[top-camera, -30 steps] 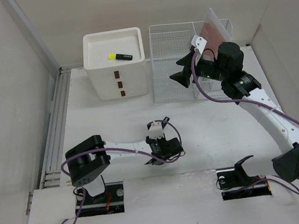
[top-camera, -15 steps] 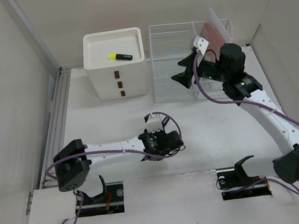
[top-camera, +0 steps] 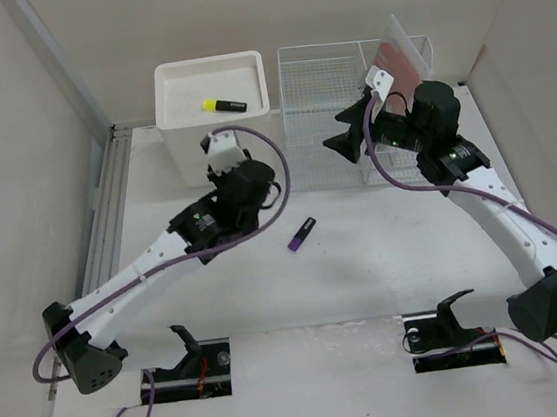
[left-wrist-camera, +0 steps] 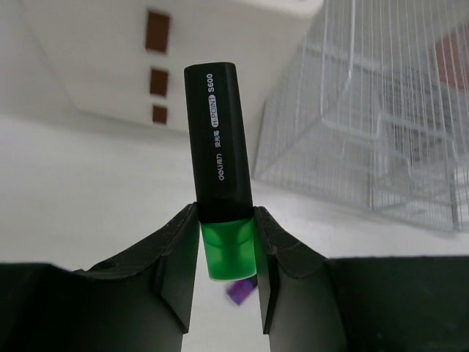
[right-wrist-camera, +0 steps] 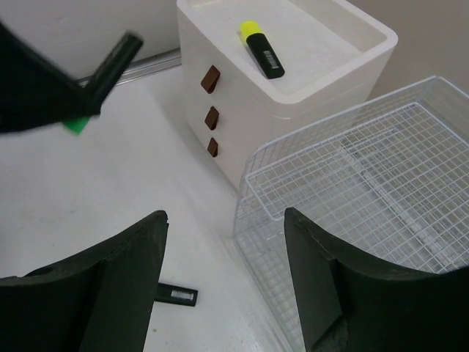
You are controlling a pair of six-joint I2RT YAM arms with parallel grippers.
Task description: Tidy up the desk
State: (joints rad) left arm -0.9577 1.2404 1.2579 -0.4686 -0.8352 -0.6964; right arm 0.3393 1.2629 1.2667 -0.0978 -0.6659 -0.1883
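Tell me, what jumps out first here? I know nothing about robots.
The left hand pinches a black highlighter with a green cap, held up in front of the cream drawer box. A black highlighter with a yellow cap lies in that box's tray top, and a small purple marker lies alone on the matte white tabletop. The right hand hovers open by the white wire-mesh rack.

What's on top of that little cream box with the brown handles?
A yellow-capped black highlighter lies in the tray top of the drawer box. Its drawers are shut, hiding their contents.
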